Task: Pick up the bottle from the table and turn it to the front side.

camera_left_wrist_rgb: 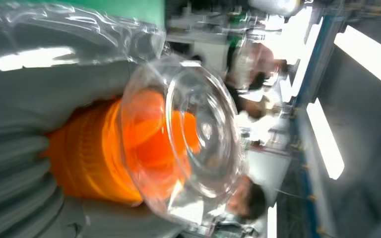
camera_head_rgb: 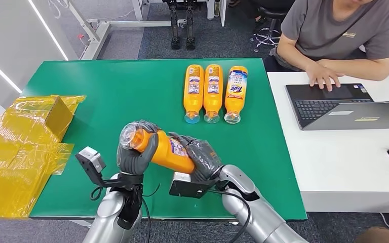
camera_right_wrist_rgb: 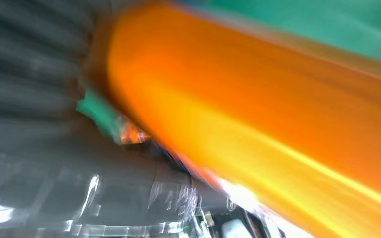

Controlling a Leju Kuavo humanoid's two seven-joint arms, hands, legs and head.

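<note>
Green cloth covers the big table (camera_head_rgb: 131,96) in front of the robot, and a white desk (camera_head_rgb: 344,167) stands right beside it on the robot's right. As the right hand lets go, the robot's left hand holds one orange bottle (camera_head_rgb: 169,152) up above the near part of the green table. The bottle lies on its side, tilted, with its clear cap (camera_head_rgb: 128,136) toward the robot's left. The left hand (camera_head_rgb: 131,157) wraps around the neck end just behind the cap. The right hand (camera_head_rgb: 201,158) is letting go of the other end, and its fingers are still close to the bottle's body. A bit of a colored label shows on the bottle between the two hands. From the left wrist camera the clear cap (camera_left_wrist_rgb: 188,134) looks big and round, with the orange neck (camera_left_wrist_rgb: 94,153) behind it and the grey hand (camera_left_wrist_rgb: 25,94) pressed around it. The right wrist picture is blurry, but the orange bottle (camera_right_wrist_rgb: 278,124) runs across it next to the dark fingers (camera_right_wrist_rgb: 34,99). Three more orange bottles (camera_head_rgb: 212,93) lie side by side at the far side of the green table, the right one a small gap apart from the other two, with their caps pointing toward the robot. A yellow box wrapped in shiny plastic (camera_head_rgb: 20,147) sits at the left edge of the table. A person (camera_head_rgb: 334,35) sits at the white desk with a hand on a dark laptop (camera_head_rgb: 334,104).
</note>
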